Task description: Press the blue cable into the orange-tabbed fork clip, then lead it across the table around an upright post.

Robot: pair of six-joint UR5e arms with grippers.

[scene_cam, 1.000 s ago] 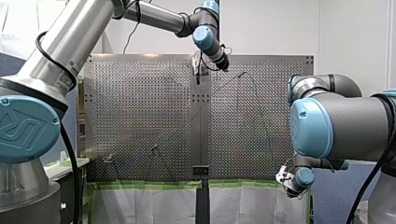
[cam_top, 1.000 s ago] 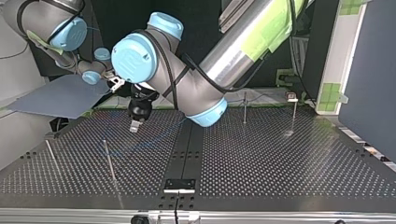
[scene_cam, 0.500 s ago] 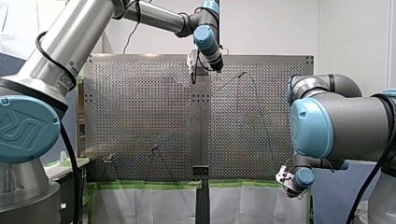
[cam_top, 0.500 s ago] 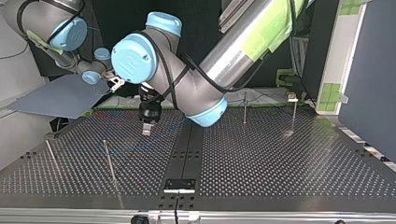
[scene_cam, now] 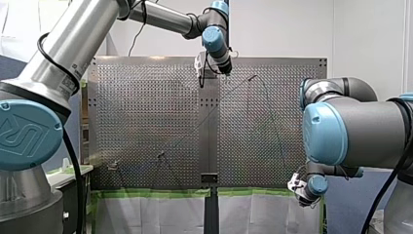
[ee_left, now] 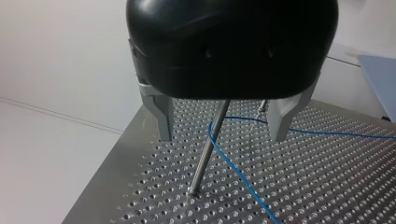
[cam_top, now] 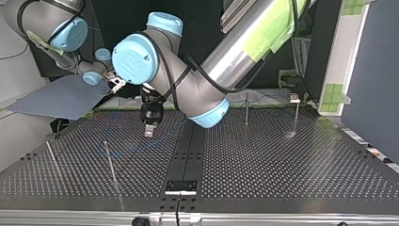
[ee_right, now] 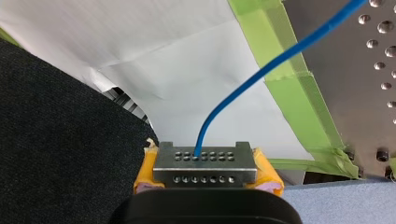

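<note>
My left gripper [ee_left: 222, 137] hangs open over the far middle of the table [scene_cam: 146, 112], its metal fingers [ee_left: 161, 119] wide apart and holding nothing. An upright post [ee_left: 205, 154] and the blue cable [ee_left: 236, 165] show between the fingers, lower down and ahead of them. In the top view this gripper [cam_top: 148, 129] points down just above the board, with the cable [cam_top: 141, 147] faint beneath it. My right gripper [ee_right: 204, 156], with yellow pads, is shut on the blue cable [ee_right: 243, 86] off the table's taped edge. A small clip [cam_top: 294, 98] stands at the top view's far right.
More thin posts stand on the board: two at the top view's left [cam_top: 110, 162] [cam_top: 51, 155] and two at its right [cam_top: 246, 108] [cam_top: 296, 115]. Green tape [ee_right: 289, 93] and white paper [ee_right: 187, 70] line the table's edge by my right gripper. A black bracket [cam_top: 180, 186] sits mid-front.
My left gripper swung toward the top view's right and slightly nearer, turning at the wrist, then almost stopped. My right arm stayed still with the cable.
</note>
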